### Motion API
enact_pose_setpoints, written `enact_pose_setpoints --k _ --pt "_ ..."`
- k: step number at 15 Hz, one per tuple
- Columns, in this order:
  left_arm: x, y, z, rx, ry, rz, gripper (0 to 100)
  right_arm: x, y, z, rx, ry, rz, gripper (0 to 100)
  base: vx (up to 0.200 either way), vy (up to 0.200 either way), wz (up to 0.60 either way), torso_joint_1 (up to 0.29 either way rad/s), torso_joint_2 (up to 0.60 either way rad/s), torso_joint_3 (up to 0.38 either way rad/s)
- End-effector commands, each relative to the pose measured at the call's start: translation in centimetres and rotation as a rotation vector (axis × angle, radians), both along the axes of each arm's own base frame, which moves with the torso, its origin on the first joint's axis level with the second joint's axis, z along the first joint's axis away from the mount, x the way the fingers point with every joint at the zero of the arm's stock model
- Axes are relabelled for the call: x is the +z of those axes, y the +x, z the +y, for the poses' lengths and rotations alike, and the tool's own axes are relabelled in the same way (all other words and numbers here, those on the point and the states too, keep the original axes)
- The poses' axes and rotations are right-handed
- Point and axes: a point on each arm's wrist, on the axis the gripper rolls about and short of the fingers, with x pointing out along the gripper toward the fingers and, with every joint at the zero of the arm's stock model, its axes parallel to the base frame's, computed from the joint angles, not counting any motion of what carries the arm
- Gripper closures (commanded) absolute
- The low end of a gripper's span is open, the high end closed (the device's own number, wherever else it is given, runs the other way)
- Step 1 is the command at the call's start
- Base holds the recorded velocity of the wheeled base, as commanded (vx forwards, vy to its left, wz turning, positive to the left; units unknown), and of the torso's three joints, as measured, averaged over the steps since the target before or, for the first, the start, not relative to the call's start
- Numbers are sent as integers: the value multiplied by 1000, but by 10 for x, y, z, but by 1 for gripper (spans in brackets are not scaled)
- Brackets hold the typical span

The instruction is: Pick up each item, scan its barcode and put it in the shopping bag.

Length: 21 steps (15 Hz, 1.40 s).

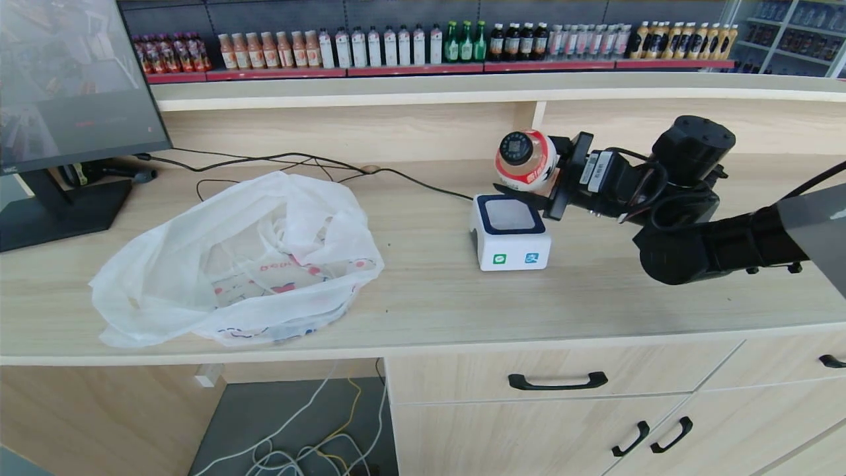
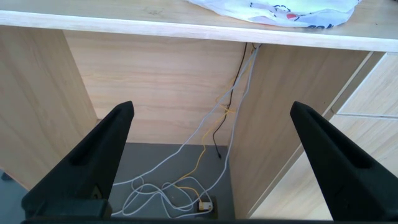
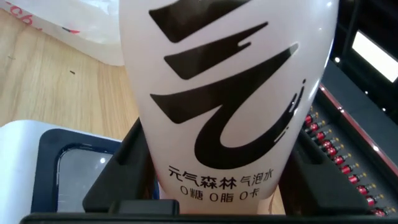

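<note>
right jaws pinching the drink bottle [image 1: 527,160], roughly upright just over the scanner [image 1: 510,233], at its 12 o'clock; shopping bag [image 1: 244,264] sits at the scanner's 9 o'clock; left jaws spread wide

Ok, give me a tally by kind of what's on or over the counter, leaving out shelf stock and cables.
shopping bag: 1 (contents unclear)
scanner: 1
bottle, held by the right gripper over the scanner: 1
monitor: 1
Total: 4

left end effector [image 2: 211,112] spread wide, held low; right end effector [image 1: 538,168] clamped, arm outstretched
</note>
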Motion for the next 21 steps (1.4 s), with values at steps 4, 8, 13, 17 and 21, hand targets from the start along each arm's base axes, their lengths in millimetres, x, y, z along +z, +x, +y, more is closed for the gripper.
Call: enact_pose_setpoints --k 4,8,13,17,21 --pt "0 0 0 2 0 0 0 11 -13 3 12 6 -16 100 0 0 0 0 0 0" --pt "0 0 0 0 0 0 0 2 -17 13 35 1 5 100 0 0 0 0 0 0" --pt "0 0 0 0 0 0 0 -15 -19 15 40 -4 26 100 0 0 0 0 0 0" --pt "0 0 0 0 0 0 0 -16 -19 15 40 -5 29 100 0 0 0 0 0 0" --pt "0 0 0 0 0 0 0 -21 -20 15 38 -8 48 100 0 0 0 0 0 0"
